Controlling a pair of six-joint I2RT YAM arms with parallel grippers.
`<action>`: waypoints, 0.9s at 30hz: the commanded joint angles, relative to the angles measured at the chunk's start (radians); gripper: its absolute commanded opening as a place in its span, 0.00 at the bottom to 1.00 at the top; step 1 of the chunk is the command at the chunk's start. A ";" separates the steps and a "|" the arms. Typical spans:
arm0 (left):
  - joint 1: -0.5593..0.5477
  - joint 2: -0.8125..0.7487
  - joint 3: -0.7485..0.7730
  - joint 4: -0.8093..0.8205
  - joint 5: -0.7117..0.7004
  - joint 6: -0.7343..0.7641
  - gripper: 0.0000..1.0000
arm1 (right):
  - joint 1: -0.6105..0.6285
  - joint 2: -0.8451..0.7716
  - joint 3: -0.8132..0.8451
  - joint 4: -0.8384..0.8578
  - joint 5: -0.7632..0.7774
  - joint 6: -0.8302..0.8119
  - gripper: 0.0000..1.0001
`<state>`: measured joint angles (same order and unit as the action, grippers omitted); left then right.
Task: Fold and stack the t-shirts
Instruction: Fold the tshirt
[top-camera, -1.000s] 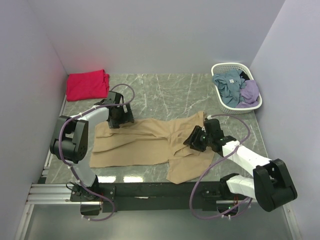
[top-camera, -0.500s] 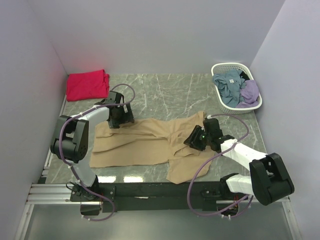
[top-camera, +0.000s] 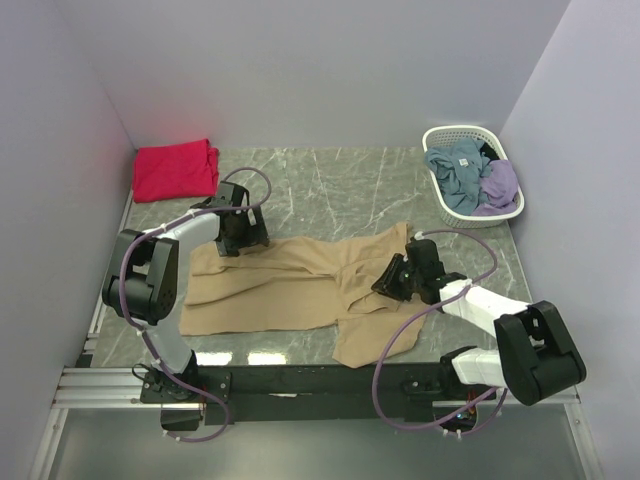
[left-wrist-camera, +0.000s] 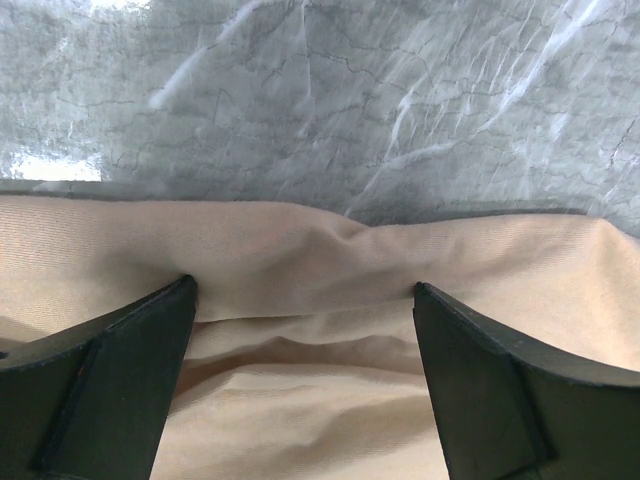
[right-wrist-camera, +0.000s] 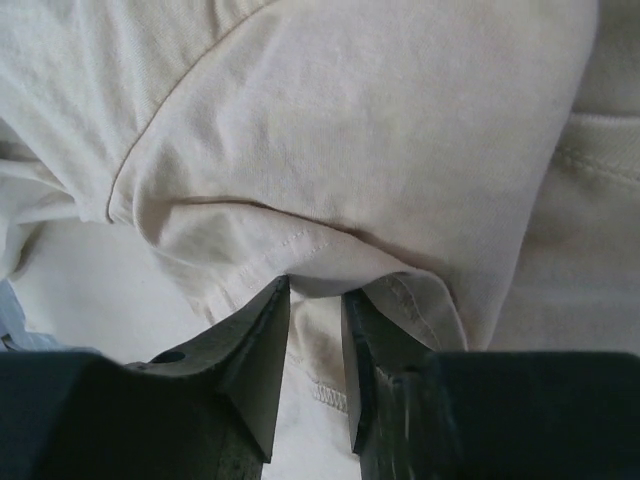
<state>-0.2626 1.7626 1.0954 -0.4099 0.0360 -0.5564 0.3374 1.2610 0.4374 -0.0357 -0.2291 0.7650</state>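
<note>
So, the tan t-shirt (top-camera: 290, 285) was lying spread across the middle of the marble table (top-camera: 340, 190). It was pretty wrinkled, with one part trailing toward the near edge on the right.

The left gripper (left-wrist-camera: 302, 285) was down on the shirt's far-left edge. Its two dark fingers (left-wrist-camera: 130, 350) were spread wide apart, with the tips resting on the cloth right where it met bare table, so it wasn't pinching anything.

The right gripper (right-wrist-camera: 315, 288) was a different story. It was over on the shirt's right side, with its jaws almost together and a stitched hem fold at their tips, so it was still closing and not yet clamped on the tan cloth.

The red-pink t-shirt (top-camera: 175, 170) sat in a folded bundle in the far-left corner, well apart from the tan one — nothing was touching it. A white lattice basket (top-camera: 482, 214) sat in the far-right corner, with a blue garment (top-camera: 455, 165) and a purple garment (top-camera: 500, 182) piled in it.
</note>
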 joint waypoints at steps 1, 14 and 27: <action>-0.006 0.011 0.027 -0.006 -0.004 0.019 0.96 | -0.006 0.018 0.010 0.057 0.020 -0.018 0.33; -0.007 0.012 0.029 -0.001 0.002 0.019 0.96 | -0.001 -0.124 0.055 -0.079 -0.045 -0.093 0.00; -0.015 0.012 0.026 0.003 0.002 0.016 0.96 | 0.202 -0.123 0.092 -0.178 -0.130 -0.004 0.00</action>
<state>-0.2676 1.7653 1.1000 -0.4126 0.0353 -0.5430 0.4858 1.1347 0.4774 -0.1719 -0.3416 0.7261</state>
